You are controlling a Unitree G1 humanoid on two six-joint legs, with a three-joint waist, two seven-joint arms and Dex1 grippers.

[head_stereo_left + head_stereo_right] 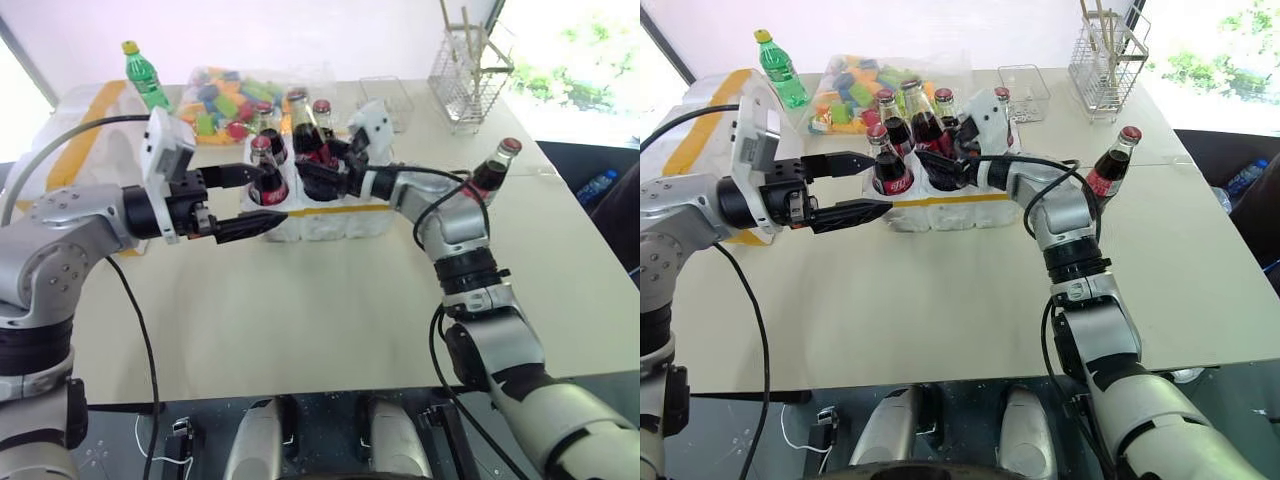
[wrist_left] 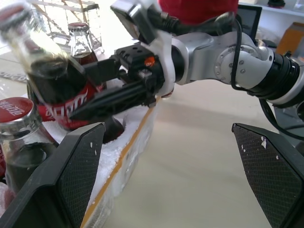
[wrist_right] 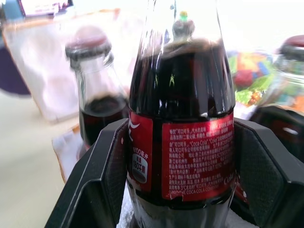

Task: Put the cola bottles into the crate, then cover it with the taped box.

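Observation:
The crate [image 1: 345, 222], a low white block with a thin yellow band, stands mid-table with several cola bottles [image 1: 268, 178] in its wells. My right gripper [image 1: 318, 178] is shut on one cola bottle [image 3: 183, 156], which leans with its base at a well near the crate's front. At the crate's front left corner my left gripper [image 1: 255, 200] stands open, with nothing between its fingers [image 2: 61, 180]. One more cola bottle [image 1: 495, 168] stands alone on the table to the right. At the far left lies the taped box [image 1: 85, 130], partly hidden by my left arm.
A green plastic bottle [image 1: 145, 75] and a bag of coloured blocks [image 1: 225, 95] sit behind the crate. A wire rack [image 1: 470, 75] and a small wire basket [image 1: 388, 95] stand at the back right. Bare tabletop [image 1: 300, 310] lies in front of the crate.

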